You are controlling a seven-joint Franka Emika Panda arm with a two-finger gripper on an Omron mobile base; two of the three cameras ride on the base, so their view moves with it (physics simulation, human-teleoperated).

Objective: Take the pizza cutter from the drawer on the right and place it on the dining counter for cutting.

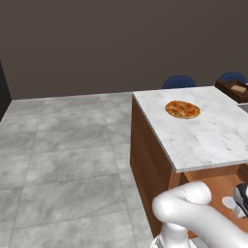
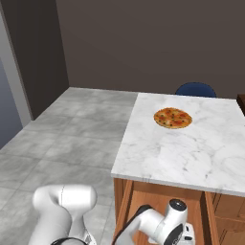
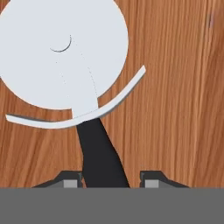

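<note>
While our claw (image 3: 111, 179) reaches down into the open drawer (image 2: 158, 196), we straddle the pizza cutter's dark handle.

From the hand, the pizza cutter (image 3: 65, 65) lies flat on the drawer's wood floor, its pale wheel away from us and the handle running back between our fingertips (image 3: 72, 180), one on each side; whether they already pinch it we cannot tell. To the right and above, the marble tabletop (image 2: 191, 153) carries the pizza (image 2: 172, 117), with bare room beside it for the cutter.

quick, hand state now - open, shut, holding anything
Hand: fingers either side of the pizza cutter handle in the drawer; whether it grips yet cannot be told.
</note>
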